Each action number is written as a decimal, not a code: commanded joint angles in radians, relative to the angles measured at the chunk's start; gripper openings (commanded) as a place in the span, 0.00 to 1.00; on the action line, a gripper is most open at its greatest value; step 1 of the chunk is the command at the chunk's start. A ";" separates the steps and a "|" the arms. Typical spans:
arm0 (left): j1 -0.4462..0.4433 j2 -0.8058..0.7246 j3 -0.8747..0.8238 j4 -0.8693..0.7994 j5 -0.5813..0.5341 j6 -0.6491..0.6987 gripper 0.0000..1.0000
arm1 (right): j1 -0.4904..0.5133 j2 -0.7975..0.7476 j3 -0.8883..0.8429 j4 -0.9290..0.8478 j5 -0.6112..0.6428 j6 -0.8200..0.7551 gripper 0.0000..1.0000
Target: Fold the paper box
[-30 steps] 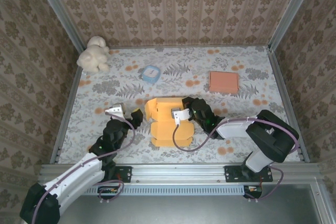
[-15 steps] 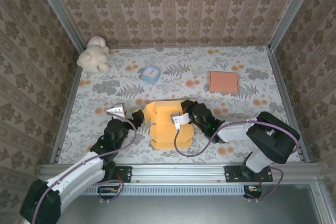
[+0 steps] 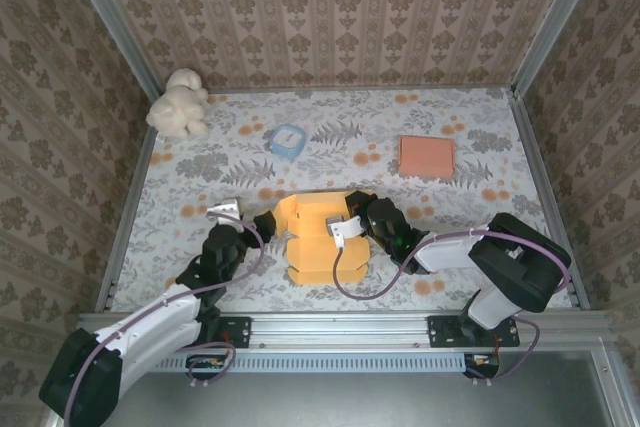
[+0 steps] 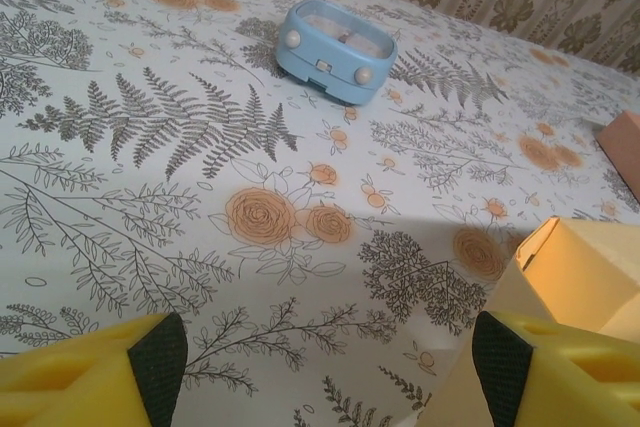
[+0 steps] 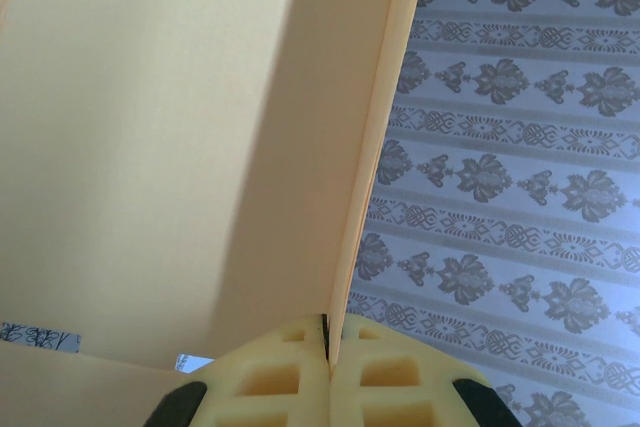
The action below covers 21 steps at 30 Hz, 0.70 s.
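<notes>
The orange paper box (image 3: 318, 245) lies partly folded at the table's near middle. My right gripper (image 3: 347, 224) reaches in from the right and is shut on an upright panel of the box. In the right wrist view the panel's thin edge (image 5: 375, 147) runs up from between the pinched yellow fingers (image 5: 270, 377), with my right gripper (image 5: 328, 345) closed on it. My left gripper (image 3: 258, 226) sits just left of the box, open. In the left wrist view my left gripper (image 4: 330, 372) holds nothing, and a corner of the box (image 4: 575, 277) rises by the right finger (image 4: 510, 372).
A small blue container (image 3: 288, 139) (image 4: 335, 51) stands behind the box. A white plush toy (image 3: 178, 103) sits in the far left corner. A flat salmon square (image 3: 426, 157) lies at the far right. Patterned walls close in three sides.
The right gripper has moved its panel slightly sideways, and the box's shape looks much the same. The left gripper has edged a little toward the box, still open.
</notes>
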 commanded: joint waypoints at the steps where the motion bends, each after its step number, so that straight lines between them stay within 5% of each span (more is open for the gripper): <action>1: 0.010 -0.031 -0.035 0.016 -0.009 -0.018 0.79 | 0.006 0.012 -0.025 -0.068 0.021 -0.040 0.00; 21: -0.016 -0.028 -0.072 0.024 0.103 -0.078 0.78 | 0.003 -0.003 -0.021 -0.091 0.015 -0.043 0.00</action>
